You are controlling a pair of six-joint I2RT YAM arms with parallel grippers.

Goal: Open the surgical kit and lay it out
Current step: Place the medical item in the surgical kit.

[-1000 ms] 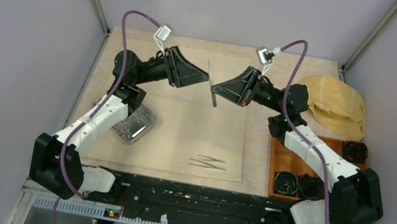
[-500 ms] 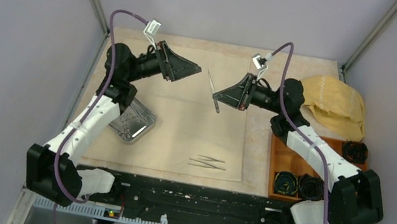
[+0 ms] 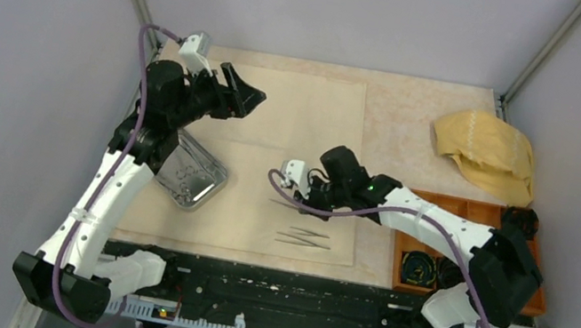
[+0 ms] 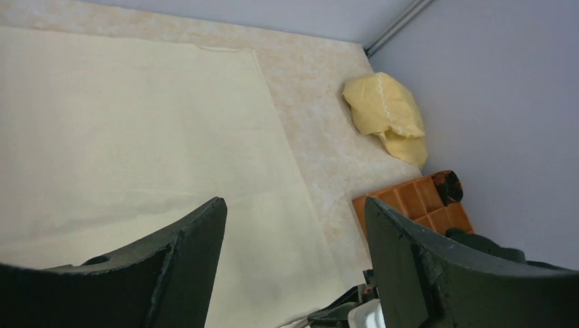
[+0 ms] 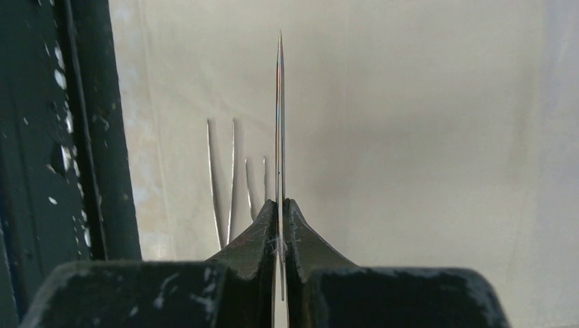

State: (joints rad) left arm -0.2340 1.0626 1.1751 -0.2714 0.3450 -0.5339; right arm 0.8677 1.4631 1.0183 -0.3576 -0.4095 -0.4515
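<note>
The left pincer [image 4: 293, 205] has its two black fingers wide apart, with nothing between them. It hangs in the air in the upper left of the top view, above the far left part of the cloth. The right pincer [image 5: 280, 208] is squeezed tight on a thin pointed steel tool [image 5: 280, 123]. The tool shows only its thin edge, so I cannot tell if it is scissors or tweezers. This pincer is low over the cloth, a little below the middle of the top view.

The biggest thing is the large pale cream cloth sheet [image 3: 312, 123]. It lies flat and spread out on the speckled beige table [image 3: 422, 115] and fills the middle of the top view. In the upper right, off the sheet, sits a crumpled mustard-yellow cloth [image 3: 487, 154]. Below it, at the right, is the orange box with little compartments [image 3: 419, 232]; black coils [image 3: 418, 266] sit in some of them.

The shiny rectangular steel tray with rounded corners [image 3: 206, 190] is at the left side of the sheet, partly under the left arm. Two slim steel tweezers [image 3: 303, 238] lie side by side on the sheet in the lower middle, near the right pincer.
</note>
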